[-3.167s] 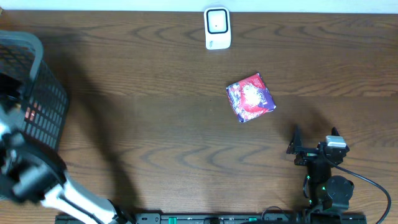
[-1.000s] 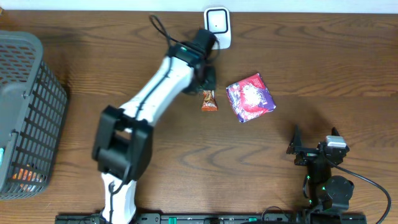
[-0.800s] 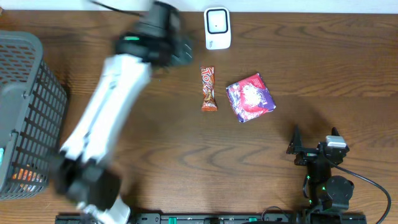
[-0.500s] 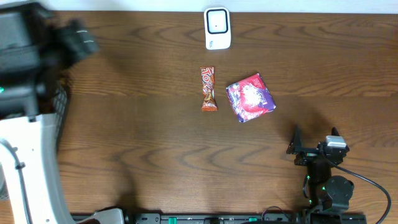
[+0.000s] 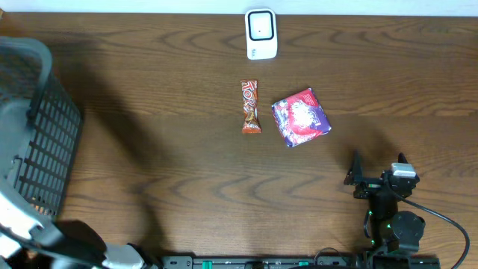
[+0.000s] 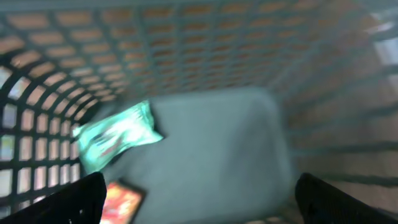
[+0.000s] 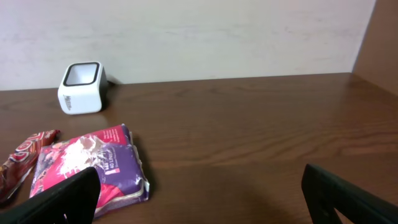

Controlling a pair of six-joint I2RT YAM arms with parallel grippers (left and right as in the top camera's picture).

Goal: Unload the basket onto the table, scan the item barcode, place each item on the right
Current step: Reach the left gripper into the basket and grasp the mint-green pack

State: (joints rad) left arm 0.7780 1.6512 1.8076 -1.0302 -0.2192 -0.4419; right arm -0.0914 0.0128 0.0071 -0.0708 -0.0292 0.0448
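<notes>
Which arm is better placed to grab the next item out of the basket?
Left. The left tool is open inside the gray basket, over the green packet. The right tool sits across the table, near the purple packet.

nothing can be read for certain. the orange snack bar [image 5: 250, 107] carries large pale letters along its wrapper, too small to spell out from overhead. the red and purple packet [image 5: 300, 116] shows white print, blurred in both views. the white scanner [image 5: 261, 33] bears a faint mark on its front, illegible. the teal packet [image 6: 115, 140] in the basket [image 6: 217, 37] is blurred.
</notes>
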